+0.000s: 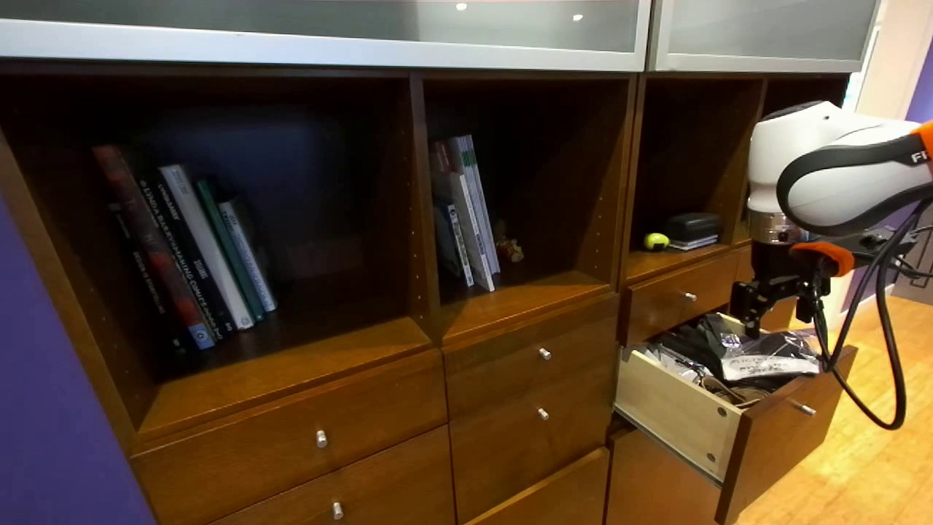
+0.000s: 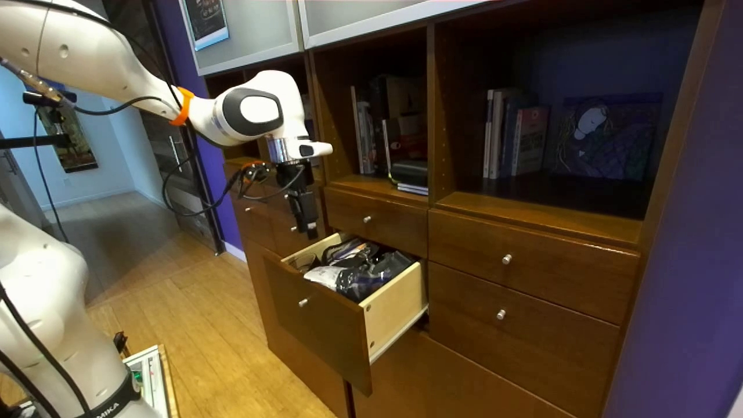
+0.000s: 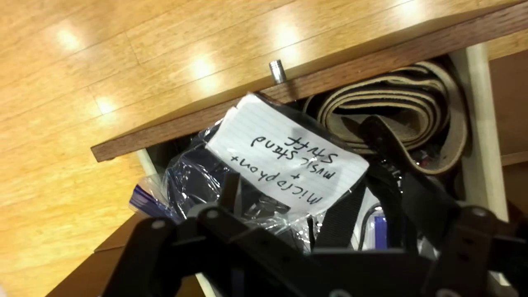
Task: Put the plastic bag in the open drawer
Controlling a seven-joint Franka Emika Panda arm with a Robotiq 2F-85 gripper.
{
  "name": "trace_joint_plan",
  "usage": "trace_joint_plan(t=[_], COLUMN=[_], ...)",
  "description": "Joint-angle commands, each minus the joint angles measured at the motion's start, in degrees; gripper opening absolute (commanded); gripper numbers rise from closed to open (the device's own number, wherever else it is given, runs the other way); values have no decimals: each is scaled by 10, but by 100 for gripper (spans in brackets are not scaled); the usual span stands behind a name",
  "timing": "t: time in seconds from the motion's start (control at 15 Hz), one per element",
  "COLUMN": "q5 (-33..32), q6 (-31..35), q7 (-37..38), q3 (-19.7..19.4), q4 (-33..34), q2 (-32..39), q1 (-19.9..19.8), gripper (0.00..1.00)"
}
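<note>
Gripper (image 2: pixel 309 225) hangs fingers-down over the drawer; jaws spread wide in the wrist view, nothing gripped. An exterior view shows a gap between its tips and what lies below.

Directly beneath: plastic bag (image 3: pixel 198 177), loose, inside the open drawer (image 2: pixel 397 305), on top of the other contents (image 2: pixel 351 252). My reading: placing is essentially done. Probably left: drawing the gripper up and clear, perhaps tucking in one end first. Closing is not asked for.

Bag, working outward from the fingers: clear film, crinkled, glossy; dark contents, not identifiable. Just past the tips, toward the drawer front (image 2: pixel 316 316), a paper label (image 3: pixel 284 156), white, lined; handwriting upside down in the wrist view, roughly "microphon + music stand stuff". Farther off to one side, a blue-purple zip end (image 3: pixel 146 202) reaches past the side wall (image 3: pixel 147 161) in that view; overhanging or merely sitting high, cannot tell. Nor whether it is sealed.

Away on the gripper's opposite side, near the label: coiled strap (image 3: pixel 433 111). Beyond the bag, outside the drawer: metal knob (image 3: pixel 277 71).
</note>
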Motion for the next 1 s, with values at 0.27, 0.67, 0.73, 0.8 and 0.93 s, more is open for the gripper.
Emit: trace_joint_plan(t=[0.27,0.67,0.73,0.8,0.93], q5=[0,0,0,0,0], q6=[-18,-18,-18,-18,-18], q7=[37,37,37,37,37], q3=[-3,-3,-3,-3,-3], q4=[1,1,1,1,1], q2=[16,16,16,16,16], q1=[-2,-1,-1,-1,-1], gripper=[100,100,100,100,100])
